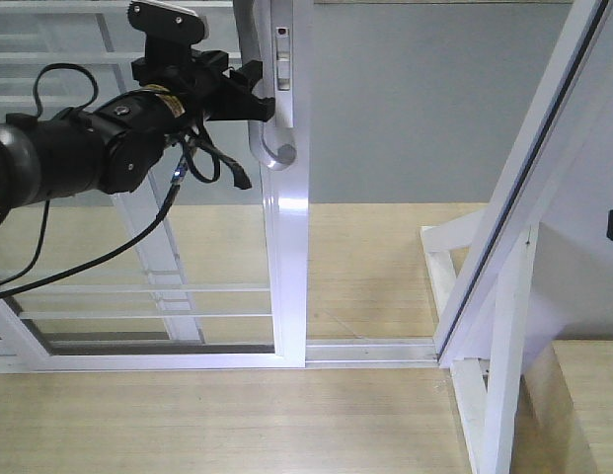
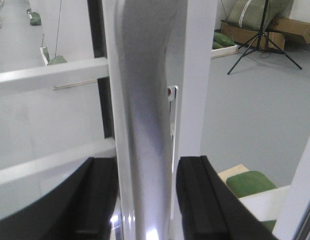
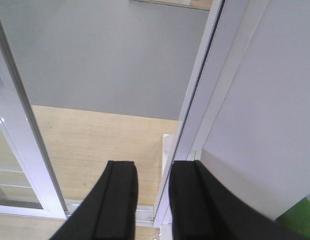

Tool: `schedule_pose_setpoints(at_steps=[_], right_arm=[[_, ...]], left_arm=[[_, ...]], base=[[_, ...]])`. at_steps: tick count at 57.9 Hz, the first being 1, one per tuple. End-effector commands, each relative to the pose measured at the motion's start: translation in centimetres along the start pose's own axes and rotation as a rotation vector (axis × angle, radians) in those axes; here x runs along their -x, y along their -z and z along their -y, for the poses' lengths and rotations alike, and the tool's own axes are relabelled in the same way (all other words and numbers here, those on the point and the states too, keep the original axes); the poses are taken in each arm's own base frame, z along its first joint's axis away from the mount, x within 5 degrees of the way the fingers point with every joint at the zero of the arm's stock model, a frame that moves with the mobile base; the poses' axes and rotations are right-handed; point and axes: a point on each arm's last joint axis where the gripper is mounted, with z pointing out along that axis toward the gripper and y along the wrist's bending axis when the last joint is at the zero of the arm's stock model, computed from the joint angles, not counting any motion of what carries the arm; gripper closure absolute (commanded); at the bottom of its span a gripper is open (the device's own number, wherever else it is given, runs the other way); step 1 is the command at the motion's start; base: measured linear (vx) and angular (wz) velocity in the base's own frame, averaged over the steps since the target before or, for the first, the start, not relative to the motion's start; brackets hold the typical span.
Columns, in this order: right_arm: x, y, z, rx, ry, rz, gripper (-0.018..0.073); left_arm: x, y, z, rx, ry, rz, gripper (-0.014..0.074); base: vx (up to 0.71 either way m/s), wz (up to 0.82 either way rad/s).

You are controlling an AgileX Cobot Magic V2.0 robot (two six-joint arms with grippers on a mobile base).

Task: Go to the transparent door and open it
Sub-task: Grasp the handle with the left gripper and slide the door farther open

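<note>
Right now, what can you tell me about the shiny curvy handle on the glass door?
The curved grey metal pull handle is smooth and shiny, with bright glints of light on it. It runs upright along the white stile of the transparent door, beside a small lock plate. Its bottom end bends in to meet the frame, and its top is cut off in the front view. The black left hand clamps it from both sides, a little above the bottom bend.
</note>
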Motion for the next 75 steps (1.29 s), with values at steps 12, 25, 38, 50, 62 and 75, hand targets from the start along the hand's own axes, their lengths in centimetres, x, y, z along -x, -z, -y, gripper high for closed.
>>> schedule_pose_setpoints(at_steps=[12, 25, 38, 50, 62, 75], right_arm=[[1.5, 0.4, 0.3, -0.018, 0.012, 0.100, 0.0295], [1.5, 0.4, 0.3, -0.017, 0.007, 0.100, 0.0295], [1.5, 0.4, 0.3, -0.017, 0.007, 0.100, 0.0295], [1.5, 0.3, 0.3, -0.016, 0.008, 0.096, 0.0295], [1.5, 0.3, 0.3, -0.016, 0.008, 0.096, 0.0295], [1.5, 0.3, 0.3, -0.016, 0.009, 0.096, 0.0295]], left_arm=[[4.6, -1.4, 0.1, -0.007, 0.005, 0.211, 0.0176], [4.1, -1.5, -1.7, 0.065, 0.118, 0.175, 0.0176], [5.1, -0.1, -3.6, 0.113, 0.134, 0.090, 0.0176], [6.5, 1.3, -4.8, 0.143, 0.115, 0.080, 0.0176], [6.9, 2.2, -6.6, 0.184, 0.126, 0.055, 0.0177], [7.0, 2.9, -8.3, 0.225, 0.137, 0.016, 0.0177]], base=[[0.00, 0.00], [0.00, 0.00], [0.00, 0.00], [0.00, 0.00], [0.00, 0.00], [0.00, 0.00]])
